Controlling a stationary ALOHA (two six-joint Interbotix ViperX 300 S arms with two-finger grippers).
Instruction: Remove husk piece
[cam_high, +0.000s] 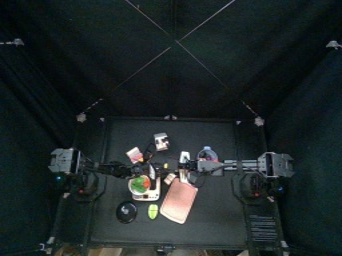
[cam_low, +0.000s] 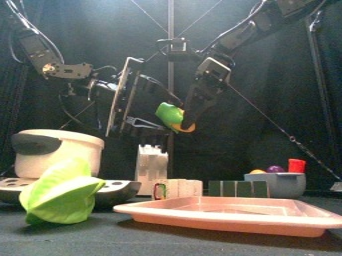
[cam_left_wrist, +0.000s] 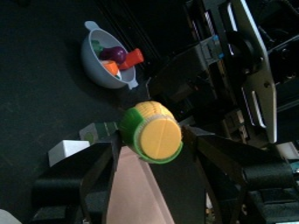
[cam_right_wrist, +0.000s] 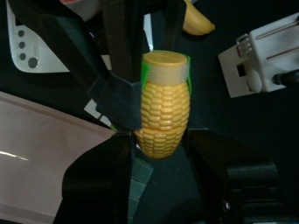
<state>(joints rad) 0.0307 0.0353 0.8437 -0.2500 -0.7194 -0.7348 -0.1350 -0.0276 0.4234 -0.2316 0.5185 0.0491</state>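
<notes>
Right pincer (cam_right_wrist: 158, 157) grips corn (cam_right_wrist: 163, 101) | pink tray (cam_low: 241, 213) | black table (cam_low: 80, 240)

dim, dark surroundings, soft wrist views

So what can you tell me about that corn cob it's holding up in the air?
The corn cob looks like a plastic toy: rows of yellow kernels, a flat smooth yellow end, and a green husk band around that end. It hangs in the air behind the pink tray, touching nothing on the table. The right pincer clamps one end; the green-banded end points toward the left pincer, whose jaws stand wide open to either side of it. A loose green husk piece lies on the table.
</notes>
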